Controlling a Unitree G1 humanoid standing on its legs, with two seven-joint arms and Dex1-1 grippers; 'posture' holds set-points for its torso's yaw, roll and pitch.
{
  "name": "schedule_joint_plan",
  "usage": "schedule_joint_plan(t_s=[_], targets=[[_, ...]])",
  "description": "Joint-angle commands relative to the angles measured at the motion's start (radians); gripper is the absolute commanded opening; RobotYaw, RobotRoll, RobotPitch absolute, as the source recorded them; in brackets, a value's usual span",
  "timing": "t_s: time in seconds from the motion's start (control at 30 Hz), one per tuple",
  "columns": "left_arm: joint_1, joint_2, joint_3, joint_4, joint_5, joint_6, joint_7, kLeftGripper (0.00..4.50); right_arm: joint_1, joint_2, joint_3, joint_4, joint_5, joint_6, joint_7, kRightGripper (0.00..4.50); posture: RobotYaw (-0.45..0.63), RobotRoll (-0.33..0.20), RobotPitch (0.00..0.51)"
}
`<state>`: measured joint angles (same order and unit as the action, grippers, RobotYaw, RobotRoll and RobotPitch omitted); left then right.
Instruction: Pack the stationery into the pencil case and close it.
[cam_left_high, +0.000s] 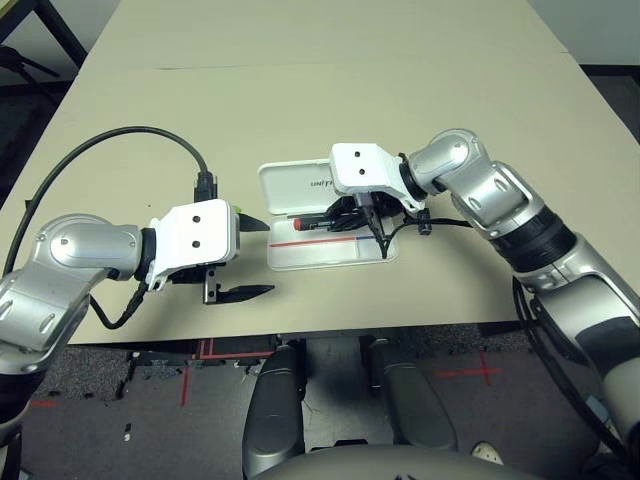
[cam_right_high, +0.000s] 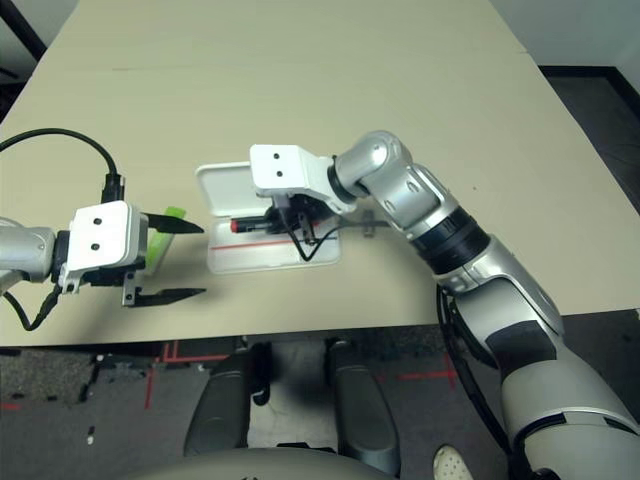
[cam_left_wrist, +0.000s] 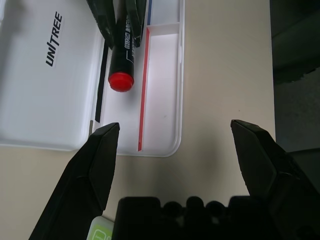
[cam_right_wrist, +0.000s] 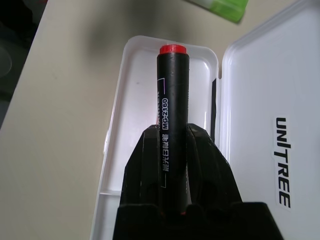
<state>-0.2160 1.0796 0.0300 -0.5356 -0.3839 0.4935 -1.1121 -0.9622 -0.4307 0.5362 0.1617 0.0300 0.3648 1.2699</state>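
Note:
The white pencil case (cam_left_high: 320, 256) lies open near the table's front edge, its "UNITREE" lid (cam_left_wrist: 45, 75) folded back. My right gripper (cam_left_high: 356, 214) is shut on the red-and-black marker pen (cam_right_wrist: 172, 85) and holds it level just above the tray, red tail end toward my left arm. My left gripper (cam_left_high: 270, 256) stands open beside the case's left end, nothing between its fingers. The light-green highlighter (cam_right_high: 172, 214) lies on the table, mostly hidden under that gripper. A tiny dark oblong piece (cam_left_high: 424, 228) lies just right of the case.
A black cable (cam_left_high: 140, 135) loops from my left wrist over the table's left side. The table's front edge (cam_left_high: 400, 328) runs close below the case. Bare tabletop (cam_left_high: 330, 90) stretches behind the case.

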Motion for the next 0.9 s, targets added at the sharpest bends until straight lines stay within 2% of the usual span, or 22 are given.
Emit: schedule_joint_plan(t_s=[0.03,0.27,0.3,0.7,0.9], targets=[[0.016,0.011,0.012,-0.016,0.002,0.003,0.002,4.5,0.024,0.015,-0.016,0.007,-0.003,-0.046,-0.011,1.56,0.1,0.0,0.215],[0.028,0.018,0.017,-0.013,0.004,-0.002,-0.005,4.5,0.042,-0.031,-0.097,-0.089,0.066,0.01,0.024,4.29,0.1,0.0,0.217],[0.031,0.02,0.018,-0.012,0.005,-0.004,-0.007,4.5,0.05,-0.051,-0.113,-0.115,0.087,0.031,0.04,4.47,0.1,0.0,0.216],[0.022,0.036,0.017,0.03,0.012,-0.026,-0.024,4.5,0.099,-0.33,-0.313,-0.28,0.34,0.265,0.198,4.47,0.07,0.0,0.211],[0.03,0.042,0.033,0.056,0.014,-0.032,-0.021,4.5,0.184,-0.467,-0.424,-0.334,0.43,0.326,0.213,4.47,0.06,0.0,0.206]])
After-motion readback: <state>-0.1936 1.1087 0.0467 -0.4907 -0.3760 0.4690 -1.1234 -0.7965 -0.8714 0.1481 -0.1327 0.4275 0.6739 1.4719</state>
